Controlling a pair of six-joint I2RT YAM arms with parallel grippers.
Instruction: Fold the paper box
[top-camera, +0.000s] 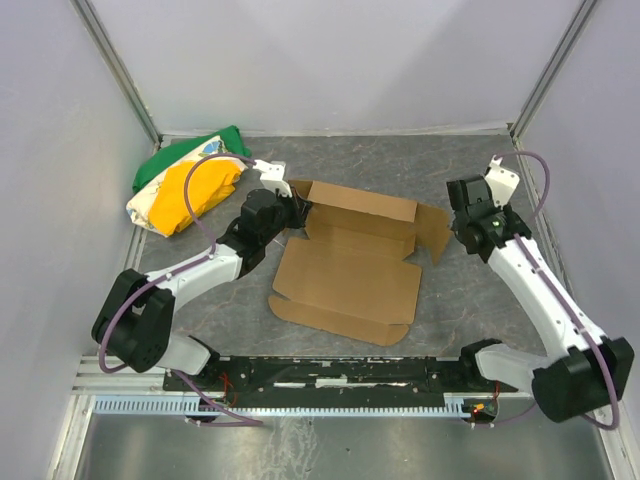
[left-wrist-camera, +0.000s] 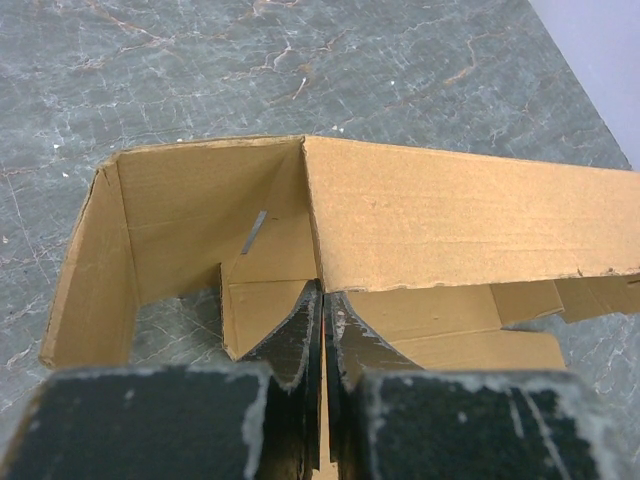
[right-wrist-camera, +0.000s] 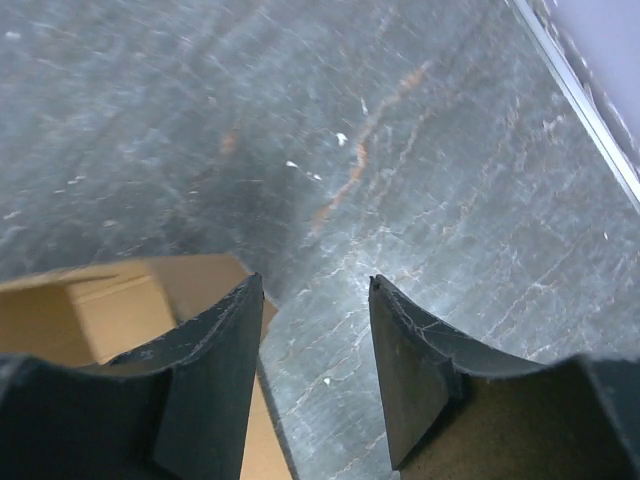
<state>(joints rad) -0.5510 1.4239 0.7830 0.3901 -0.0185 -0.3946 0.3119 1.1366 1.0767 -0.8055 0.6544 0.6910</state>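
Likely light and stiff, the brown corrugated cardboard box (top-camera: 345, 275) sits mid-way across the table (top-camera: 450, 300), left fingers (left-wrist-camera: 290, 350) clenched on its 10 o'clock corner wall, right fingers (right-wrist-camera: 215, 340) parted, empty, beside its 3 o'clock flap (top-camera: 432, 232), best pinched edgewise.

The right gripper (right-wrist-camera: 315, 285) fills the 6 o'clock edge, its two black fingers (right-wrist-camera: 215, 370) standing apart with mostly bare table (right-wrist-camera: 300, 120) showing in the gap. The finger pads look scuffed and pale along their edges. At 8 o'clock a brown corner of the paper box (right-wrist-camera: 100, 310) lies on the grey, marble-veined surface and runs behind the finger on that side; whether it touches that finger cannot be told. Toward 2 o'clock a pale metal rail (right-wrist-camera: 580, 95) borders the table, with a lavender wall (right-wrist-camera: 610, 40) beyond it.
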